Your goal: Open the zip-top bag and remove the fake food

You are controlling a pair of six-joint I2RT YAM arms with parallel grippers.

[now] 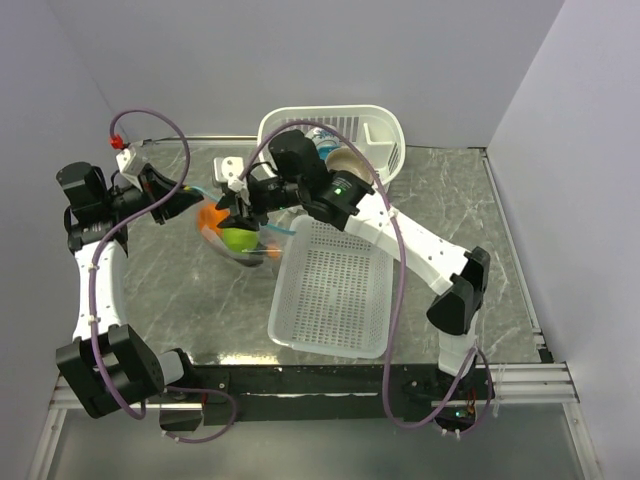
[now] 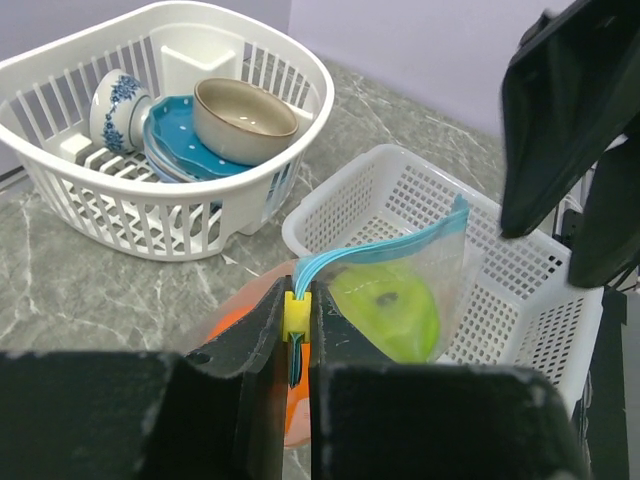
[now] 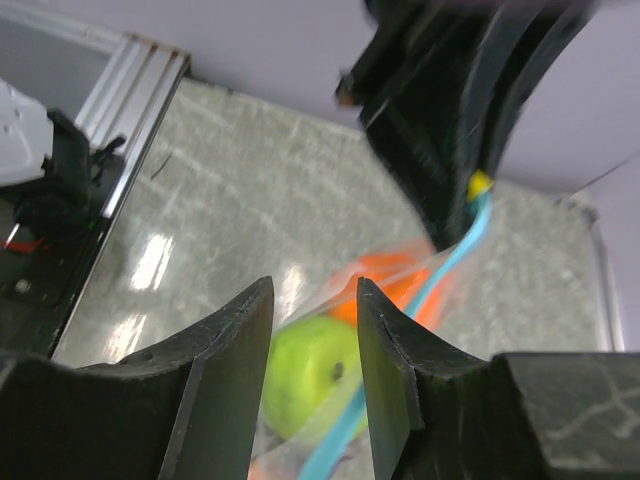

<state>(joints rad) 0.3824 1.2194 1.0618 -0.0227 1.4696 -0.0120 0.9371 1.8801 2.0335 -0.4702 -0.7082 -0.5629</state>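
The zip-top bag (image 1: 243, 238) hangs above the table, clear with a teal-blue zip strip (image 2: 380, 250). Inside it are the fake food pieces: a green round fruit (image 2: 388, 308) and an orange ball (image 2: 245, 335). My left gripper (image 2: 297, 305) is shut on the yellow slider (image 2: 297, 316) at the end of the zip strip; it also shows in the top view (image 1: 205, 212). My right gripper (image 3: 312, 300) is open and hovers just above the bag, with the green fruit (image 3: 305, 375) and the orange piece (image 3: 392, 285) showing between its fingers. It also shows in the top view (image 1: 238, 207).
A white flat mesh tray (image 1: 335, 290) lies right of the bag. A white dish rack (image 2: 120, 215) at the back holds a blue plate (image 2: 175, 125), a tan bowl (image 2: 243, 118) and a patterned cup (image 2: 112, 100). Walls close in on both sides.
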